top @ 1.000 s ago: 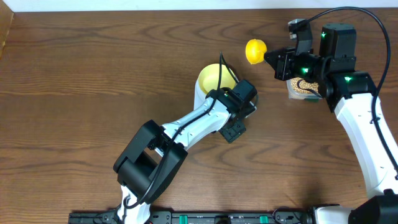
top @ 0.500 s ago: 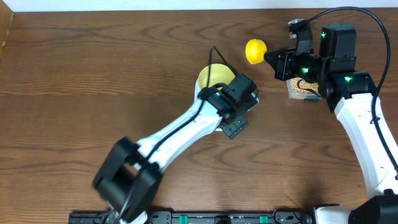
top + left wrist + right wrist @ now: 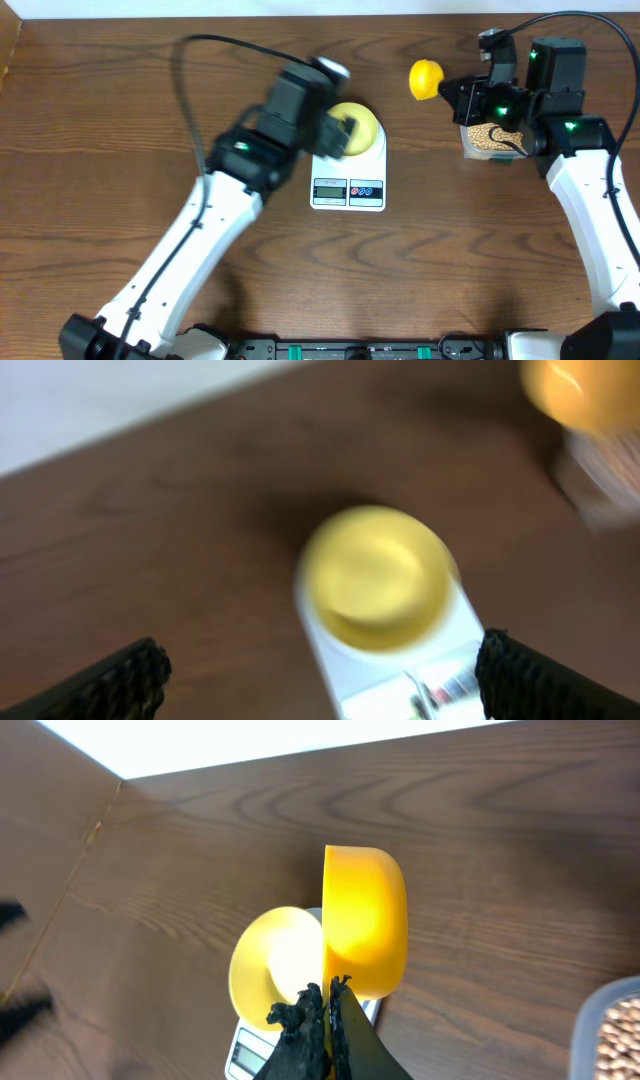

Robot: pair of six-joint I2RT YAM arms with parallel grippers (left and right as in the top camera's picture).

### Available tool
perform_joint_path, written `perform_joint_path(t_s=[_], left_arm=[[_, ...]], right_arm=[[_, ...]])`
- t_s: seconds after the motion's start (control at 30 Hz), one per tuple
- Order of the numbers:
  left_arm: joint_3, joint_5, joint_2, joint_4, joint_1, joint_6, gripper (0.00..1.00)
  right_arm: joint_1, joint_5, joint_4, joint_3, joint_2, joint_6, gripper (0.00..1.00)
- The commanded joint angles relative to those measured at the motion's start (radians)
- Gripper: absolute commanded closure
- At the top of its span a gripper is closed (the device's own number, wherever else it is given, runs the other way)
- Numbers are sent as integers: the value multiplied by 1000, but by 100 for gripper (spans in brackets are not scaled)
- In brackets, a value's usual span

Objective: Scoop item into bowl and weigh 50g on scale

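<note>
Beans (image 3: 487,137) fill a clear tub (image 3: 470,152) at the far right of the wooden surface (image 3: 120,120) in the overhead view, right under the right arm's wrist. The right gripper (image 3: 453,93) is closed on the handle of a yellow scoop (image 3: 425,79), which hangs above the surface just beside the tub, on the side facing the scale (image 3: 348,178). The scale stands near the middle, display toward the robot, with the pale-yellow bowl (image 3: 360,127) on its platform. The left gripper (image 3: 338,137), blurred, is at the bowl's left edge; its state is not clear from here.

Left wrist view, heavily blurred: the left gripper (image 3: 322,656) is spread wide and empty, one finger at each lower corner, with the bowl (image 3: 375,575) and scale (image 3: 470,630) centred below and clear of both.

Right wrist view: the right gripper (image 3: 326,996) pinches the scoop (image 3: 365,920), seen from behind, so its contents cannot be told. The bowl (image 3: 268,965) lies straight ahead past the scoop, slightly to the robot's left, on the scale (image 3: 245,1055). The tub (image 3: 600,1020) is at the lower right edge.

The right arm alone carries the scoop and is the nearer one to the beans. A pour looks to need a short carry leftward along the line from tub to bowl.
</note>
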Motion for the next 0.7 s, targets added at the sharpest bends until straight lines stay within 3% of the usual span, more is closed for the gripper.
perform_joint_path(t_s=[0.0, 0.3, 0.67], left_arm=[[16, -17, 11, 77, 96, -27, 0], [16, -16, 44, 319, 270, -29, 0], [15, -16, 102, 410, 284, -66, 1]], right_arm=[[-18, 16, 1, 19, -19, -11, 99], [-27, 118, 61, 19, -19, -13, 99], [-65, 138, 96, 19, -19, -16, 99]])
